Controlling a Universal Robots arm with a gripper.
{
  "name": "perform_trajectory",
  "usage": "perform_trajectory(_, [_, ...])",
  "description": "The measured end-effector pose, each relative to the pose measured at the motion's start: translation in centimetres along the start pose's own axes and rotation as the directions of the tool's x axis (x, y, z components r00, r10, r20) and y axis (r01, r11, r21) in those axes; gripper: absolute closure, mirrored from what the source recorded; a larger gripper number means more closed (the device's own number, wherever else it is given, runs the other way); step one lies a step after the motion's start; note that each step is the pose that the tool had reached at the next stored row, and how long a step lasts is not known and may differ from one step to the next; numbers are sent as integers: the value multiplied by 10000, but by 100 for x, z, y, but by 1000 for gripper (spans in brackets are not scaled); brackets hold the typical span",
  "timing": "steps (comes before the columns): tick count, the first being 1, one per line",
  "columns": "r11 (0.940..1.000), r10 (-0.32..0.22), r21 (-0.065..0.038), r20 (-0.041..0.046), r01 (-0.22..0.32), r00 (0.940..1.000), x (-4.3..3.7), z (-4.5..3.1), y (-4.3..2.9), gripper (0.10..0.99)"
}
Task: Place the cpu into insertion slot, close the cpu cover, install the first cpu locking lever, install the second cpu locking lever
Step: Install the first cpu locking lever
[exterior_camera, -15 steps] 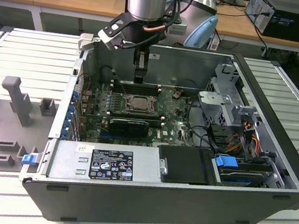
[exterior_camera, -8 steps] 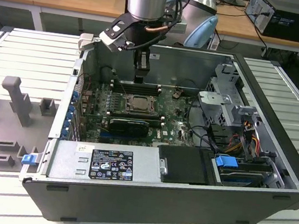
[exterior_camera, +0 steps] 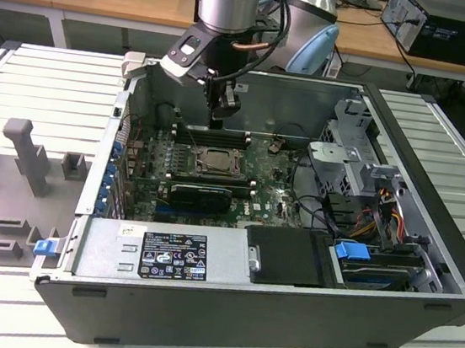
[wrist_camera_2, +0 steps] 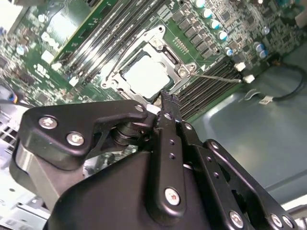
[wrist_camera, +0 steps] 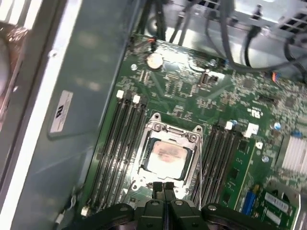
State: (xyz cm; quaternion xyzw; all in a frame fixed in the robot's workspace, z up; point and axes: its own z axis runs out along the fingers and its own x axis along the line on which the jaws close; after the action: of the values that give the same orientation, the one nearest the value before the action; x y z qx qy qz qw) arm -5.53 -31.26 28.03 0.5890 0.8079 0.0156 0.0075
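Note:
The cpu [wrist_camera: 168, 153] lies flat in the insertion slot [exterior_camera: 209, 161] on the green motherboard, its pale face [wrist_camera_2: 144, 76] showing through the window of the cpu cover [wrist_camera: 175, 132]. The silvery cover [wrist_camera_2: 165, 50] lies down over the socket. A thin metal lever rod [wrist_camera_2: 216, 77] sticks out sideways from one socket corner across the memory slots. My gripper [wrist_camera: 163, 188] hangs just above the socket's edge, shut with nothing between its black fingers [wrist_camera_2: 168, 103]. In the exterior view the gripper [exterior_camera: 220, 120] stands over the far side of the socket.
The motherboard sits deep inside an open computer case [exterior_camera: 433, 199] with tall metal walls. Long black memory slots [wrist_camera: 120, 143] flank the socket on both sides. Cables [exterior_camera: 313, 205], a drive cage [exterior_camera: 345, 154] and a power supply [exterior_camera: 163, 255] crowd the case's near and right parts.

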Motion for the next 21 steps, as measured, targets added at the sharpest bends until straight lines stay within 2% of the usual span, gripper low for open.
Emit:
perform_trajectory(4, [9974, -717, 6, -23, 717, 9974, 0, 11, -1, 980])
perform_trajectory(7, [9887, -1499, 6, -52, 1499, 9887, 0, 14, 0, 980])
perform_trajectory(8, [9848, -1737, 6, -60, 1737, 9848, 0, 13, 0, 980])
perform_trajectory(10, [9713, -2379, 6, -83, 2379, 9713, 0, 13, 0, 980])
perform_trajectory(15, [9509, -3096, 4, -108, 3096, 9508, 0, 13, 0, 980])
perform_trajectory(16, [9446, -3282, 2, -115, 3283, 9445, 0, 13, 0, 980])
perform_trajectory(19, [9008, -4342, -6, -154, 4343, 9007, 0, 13, 0, 980])
perform_trajectory(20, [8914, -4531, -8, -160, 4532, 8913, 0, 13, 0, 980])
perform_trajectory(21, [8861, -4634, -9, -165, 4634, 8860, 0, 13, 0, 980])
